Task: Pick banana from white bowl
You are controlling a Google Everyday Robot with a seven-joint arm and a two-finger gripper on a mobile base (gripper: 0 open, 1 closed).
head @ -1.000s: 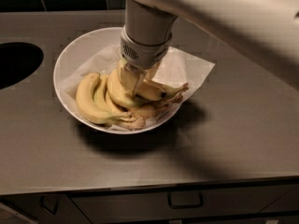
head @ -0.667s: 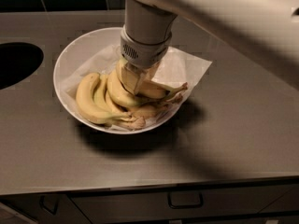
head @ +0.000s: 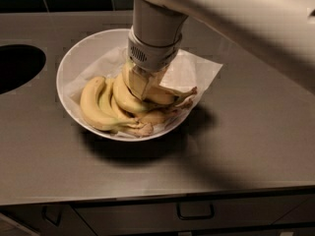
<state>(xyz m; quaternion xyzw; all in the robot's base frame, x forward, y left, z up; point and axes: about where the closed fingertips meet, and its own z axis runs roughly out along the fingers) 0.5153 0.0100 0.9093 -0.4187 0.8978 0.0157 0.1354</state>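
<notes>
Dark round opening (head: 15, 68) in the table (head: 246, 151) at far left. Right of it, the white bowl (head: 74, 58), paper-lined (head: 197, 70). A bunch of curved bananas (head: 98, 104) lies in its left half. The gripper (head: 139, 81) points straight down into the bowl's middle, wrist vertical, against the fruit; whether the jaws are spread or pinching cannot be told. The banana (head: 166, 97) lies just right of it, in the bowl, stem rightward. The arm (head: 236, 14) extends away to the upper right.

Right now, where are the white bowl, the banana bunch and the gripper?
white bowl (head: 73, 60): camera view, bare inner wall at upper left.
banana bunch (head: 92, 104): camera view, middle of the outermost banana.
gripper (head: 140, 85): camera view, its tip end, down inside the white bowl.
</notes>
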